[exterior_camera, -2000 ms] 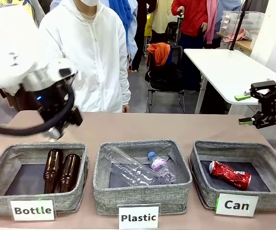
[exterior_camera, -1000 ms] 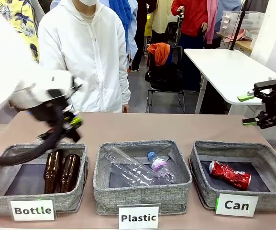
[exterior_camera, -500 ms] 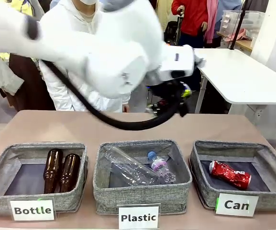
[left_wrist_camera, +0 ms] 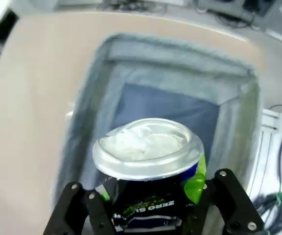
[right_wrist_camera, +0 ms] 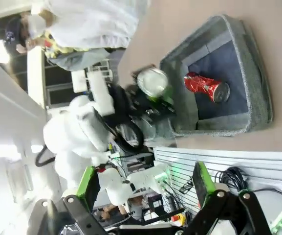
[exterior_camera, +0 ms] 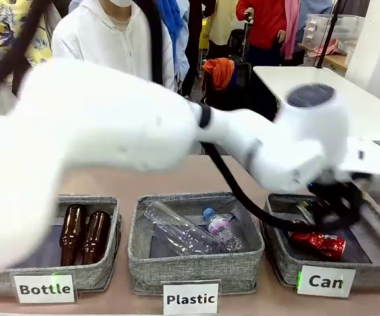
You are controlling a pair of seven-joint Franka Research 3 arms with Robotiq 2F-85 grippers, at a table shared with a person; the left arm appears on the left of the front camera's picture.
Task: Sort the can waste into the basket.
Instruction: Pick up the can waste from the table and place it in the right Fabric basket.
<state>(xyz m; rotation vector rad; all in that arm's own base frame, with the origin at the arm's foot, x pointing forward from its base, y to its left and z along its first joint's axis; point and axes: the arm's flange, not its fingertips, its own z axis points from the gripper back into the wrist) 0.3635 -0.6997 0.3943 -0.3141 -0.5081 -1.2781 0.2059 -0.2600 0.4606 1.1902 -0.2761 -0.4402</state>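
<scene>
The left arm reaches across the table to the grey basket [exterior_camera: 278,253] marked by the white "Can" sign [exterior_camera: 326,281], its wrist hanging over that basket's far part. In the left wrist view the left gripper [left_wrist_camera: 153,208] has its jaws clamped on the black can [left_wrist_camera: 150,171] with the silver top and green print, held tipped well over above the basket's [left_wrist_camera: 131,63] dark floor, not yet resting on it. The right wrist view shows that black can [right_wrist_camera: 152,83] just above the rim of the basket [right_wrist_camera: 258,73], toward the side away from the crushed red can [right_wrist_camera: 205,86]. The crushed red can [exterior_camera: 321,243] lies on its side on the basket's floor, beside the "Can" sign. The right gripper [right_wrist_camera: 143,188] has its jaws apart and empty, well away from the basket, looking back at it.
</scene>
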